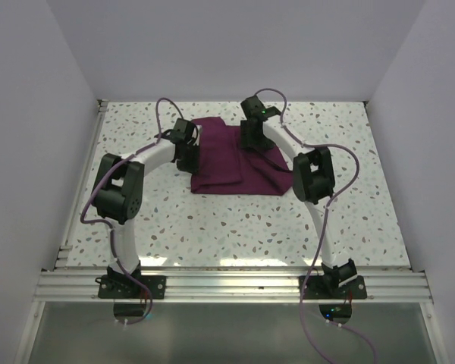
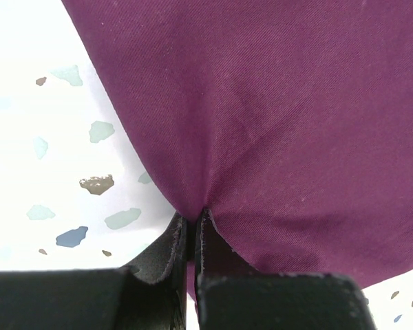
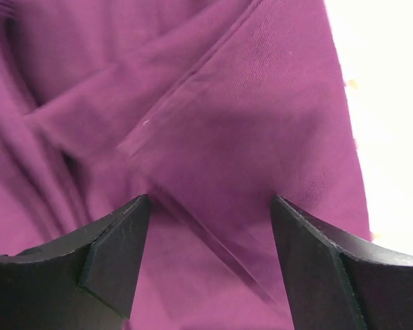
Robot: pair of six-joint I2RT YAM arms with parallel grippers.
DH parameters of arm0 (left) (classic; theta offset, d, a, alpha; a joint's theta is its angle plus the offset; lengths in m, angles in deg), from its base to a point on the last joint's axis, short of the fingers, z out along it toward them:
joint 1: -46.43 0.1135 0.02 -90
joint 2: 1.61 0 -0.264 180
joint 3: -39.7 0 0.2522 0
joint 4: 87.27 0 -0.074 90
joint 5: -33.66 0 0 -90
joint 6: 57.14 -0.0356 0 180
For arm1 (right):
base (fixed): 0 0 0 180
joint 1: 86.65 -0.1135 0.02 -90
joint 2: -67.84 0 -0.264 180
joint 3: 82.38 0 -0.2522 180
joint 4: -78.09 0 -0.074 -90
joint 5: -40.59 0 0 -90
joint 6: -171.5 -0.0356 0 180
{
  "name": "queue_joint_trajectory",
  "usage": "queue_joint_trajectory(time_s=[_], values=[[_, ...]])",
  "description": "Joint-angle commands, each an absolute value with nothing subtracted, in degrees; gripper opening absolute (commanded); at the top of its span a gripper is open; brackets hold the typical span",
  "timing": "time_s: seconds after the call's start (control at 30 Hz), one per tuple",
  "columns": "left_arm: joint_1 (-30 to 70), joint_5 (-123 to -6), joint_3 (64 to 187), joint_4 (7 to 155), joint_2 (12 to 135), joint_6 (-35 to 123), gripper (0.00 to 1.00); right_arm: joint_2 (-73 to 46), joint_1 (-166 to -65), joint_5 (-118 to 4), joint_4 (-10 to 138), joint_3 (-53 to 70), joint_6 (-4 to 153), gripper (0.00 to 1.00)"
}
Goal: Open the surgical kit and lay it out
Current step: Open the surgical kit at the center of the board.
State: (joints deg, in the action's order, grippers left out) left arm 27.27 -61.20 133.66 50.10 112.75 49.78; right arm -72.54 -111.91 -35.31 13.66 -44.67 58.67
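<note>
Now my left gripper point(image 2: 191, 227) pinches edge of maroon twill cloth wrap point(image 2: 275, 124); right gripper point(image 3: 210, 206) spread wide above creased folds.
</note>
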Motion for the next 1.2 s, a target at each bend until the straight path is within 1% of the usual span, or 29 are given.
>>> queue_joint_trajectory(time_s=[0.0,0.13,0.2,0.23,0.27,0.33,0.37,0.43,0.47,0.67,0.83,0.87,0.9,0.93,0.97,1.0,1.17], values=[[28.1,-60.3,132.1,47.9,111.3,49.2,0.00,-73.8,-112.5,-34.5,12.9,-47.3,59.8,0.73],[28.1,-60.3,132.7,47.9,111.9,49.2,0.00,-74.2,-112.5,-33.8,12.7,-45.6,60.2,0.70],[28.1,-60.3,132.9,47.9,112.1,49.2,0.00,-74.3,-112.6,-32.9,12.6,-45.1,60.3,0.61],[28.1,-60.3,133.1,47.9,112.3,49.2,0.00,-74.5,-112.5,-32.5,12.5,-44.8,60.5,0.55],[28.1,-60.3,133.2,47.8,112.5,49.2,0.00,-74.8,-112.6,-32.2,12.3,-44.7,60.4,0.41],[28.1,-60.3,133.4,47.8,112.6,49.2,0.00,-75.2,-112.6,-31.0,11.9,-44.7,60.5,0.28],[28.2,-60.4,133.4,47.8,112.6,49.2,0.00,-75.3,-112.5,-30.7,11.7,-44.7,60.4,0.15],[28.3,-60.4,133.3,47.8,112.7,49.2,0.00,-75.8,-112.5,-29.9,11.3,-45.2,60.5,0.03],[28.5,-60.4,133.3,47.8,112.6,49.2,0.00,-75.8,-112.4,-29.5,11.0,-45.5,60.5,0.00],[28.9,-60.5,132.9,47.9,112.8,49.2,0.00,-71.9,-110.2,-26.0,10.6,-46.0,61.0,0.00],[28.9,-60.5,133.5,47.4,113.3,49.2,0.00,-69.6,-104.3,-23.8,10.6,-45.6,61.0,0.00],[28.9,-60.5,133.6,47.2,113.3,49.2,0.00,-69.6,-103.4,-23.1,10.6,-45.7,61.0,0.06],[28.9,-60.4,133.8,47.1,113.3,49.2,0.00,-69.7,-101.8,-22.9,10.5,-45.9,60.9,0.22],[28.9,-60.3,133.9,46.9,113.4,49.2,0.00,-70.1,-100.9,-22.8,10.4,-46.0,60.8,0.70],[28.9,-60.2,134.1,46.6,113.5,49.2,0.00,-70.4,-100.3,-21.7,9.8,-46.2,60.5,0.88],[28.9,-60.0,134.2,46.5,113.4,49.2,0.00,-70.6,-99.1,-21.5,9.6,-46.7,60.2,0.98],[28.9,-59.1,134.8,45.4,113.3,49.3,0.00,-69.4,-97.1,-20.1,9.1,-46.5,59.4,0.98]])
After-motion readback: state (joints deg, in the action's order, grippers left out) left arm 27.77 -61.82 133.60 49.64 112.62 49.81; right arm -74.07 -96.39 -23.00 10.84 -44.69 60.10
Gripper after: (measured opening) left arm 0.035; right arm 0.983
